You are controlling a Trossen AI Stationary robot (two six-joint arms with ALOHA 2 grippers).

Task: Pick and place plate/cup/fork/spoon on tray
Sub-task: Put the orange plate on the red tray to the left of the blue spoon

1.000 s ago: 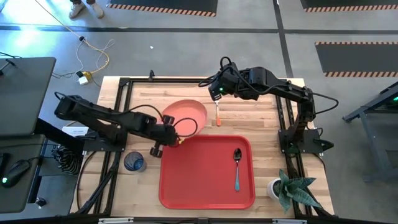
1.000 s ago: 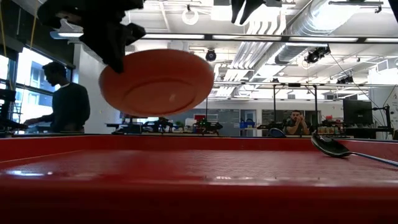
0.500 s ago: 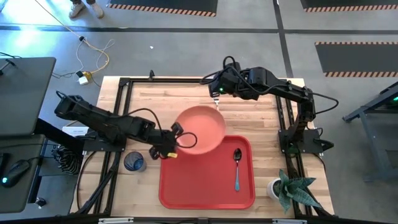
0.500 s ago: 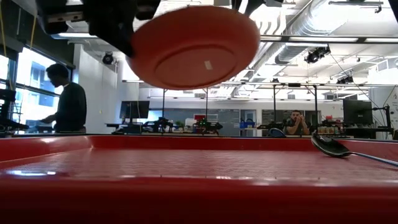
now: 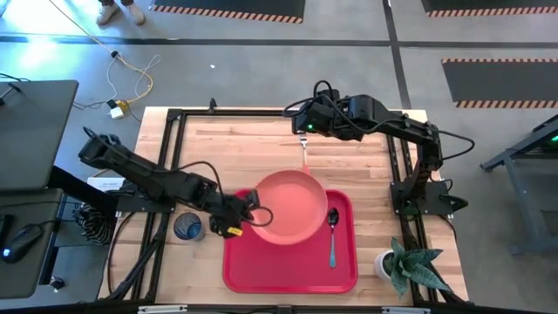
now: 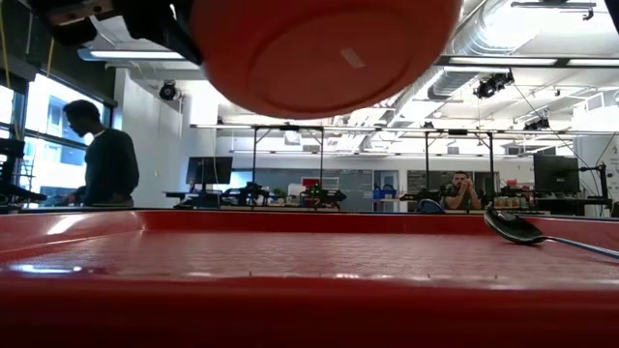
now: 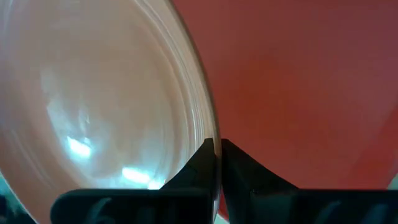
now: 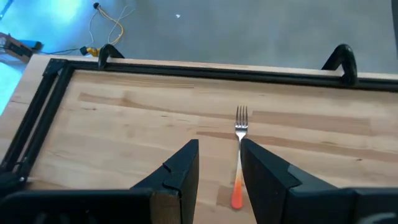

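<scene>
The salmon-orange plate (image 5: 292, 207) hangs over the far middle of the red tray (image 5: 261, 272). My left gripper (image 5: 248, 215) is shut on its left rim. In the low view the plate's underside (image 6: 319, 48) shows high above the tray floor (image 6: 290, 271). The blue-handled spoon (image 5: 332, 234) lies on the tray's right part. The blue cup (image 5: 188, 228) stands on the table left of the tray. The orange-handled fork (image 8: 239, 162) lies on the table beyond the tray. My right gripper (image 8: 219, 168) hovers part open high above the fork. My left gripper pinches the plate's raised rim (image 7: 214, 134) between its two fingers, at the plate's left edge. The fingers come slanting down from the table's left side. The plate is lifted clear of the tray and tilted, its underside facing the table's near edge.
A small potted plant (image 5: 403, 264) stands at the table's near right corner. Black frame rails (image 5: 174, 157) run along the table's left, right and far edges. People show in the room beyond the table (image 6: 106, 164).
My left gripper has gone toward the table's right and near edges, carrying the plate from above the bare table by the tray's far left corner to over the tray. The plate has stayed lifted clear and tilted.
</scene>
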